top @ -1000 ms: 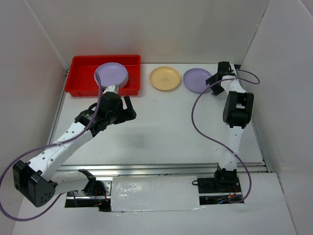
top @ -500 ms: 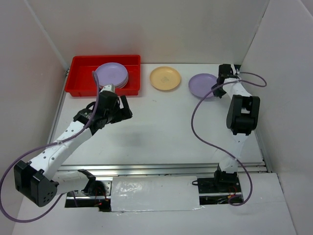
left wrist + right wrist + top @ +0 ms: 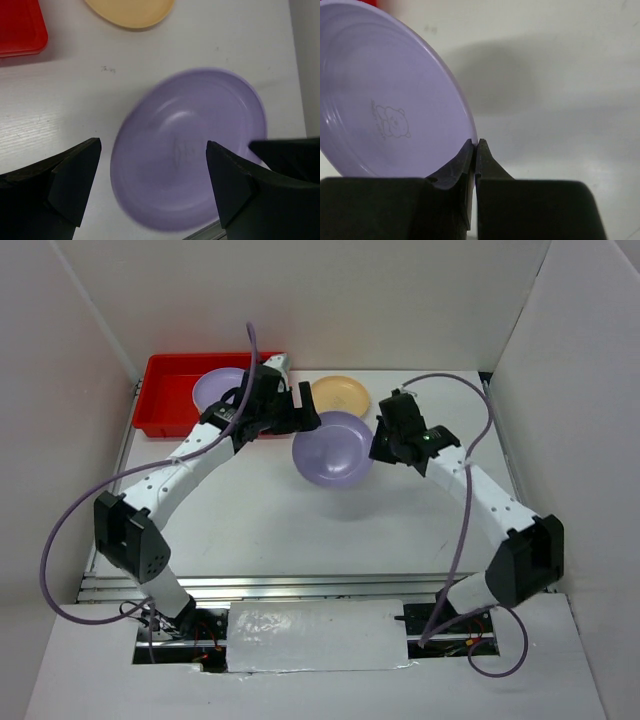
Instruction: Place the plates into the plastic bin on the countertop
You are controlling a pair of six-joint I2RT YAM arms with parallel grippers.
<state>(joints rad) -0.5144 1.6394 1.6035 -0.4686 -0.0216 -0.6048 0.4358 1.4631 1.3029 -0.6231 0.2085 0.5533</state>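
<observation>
A purple plate (image 3: pixel 333 450) hangs tilted above the middle of the countertop (image 3: pixel 300 530). My right gripper (image 3: pixel 377 445) is shut on its right rim; the right wrist view shows the jaws (image 3: pixel 476 145) pinching the edge of that plate (image 3: pixel 385 100). My left gripper (image 3: pixel 298 418) is open just above the plate's left side. In the left wrist view the plate (image 3: pixel 190 150) lies blurred below the spread gripper (image 3: pixel 152 170). The red plastic bin (image 3: pixel 170 400) stands at the back left with purple plates (image 3: pixel 218 388) stacked in it. A yellow plate (image 3: pixel 345 392) rests behind the held one.
White walls close in the countertop at the left, back and right. A metal rail (image 3: pixel 310 585) runs along the front edge. The red bin's corner (image 3: pixel 20 25) and the yellow plate (image 3: pixel 132 12) show at the top of the left wrist view.
My right gripper shut on the purple plate at the back right, lifted it and swung it left to the centre. My left arm moved from in front of the bin rightward to the plate.
</observation>
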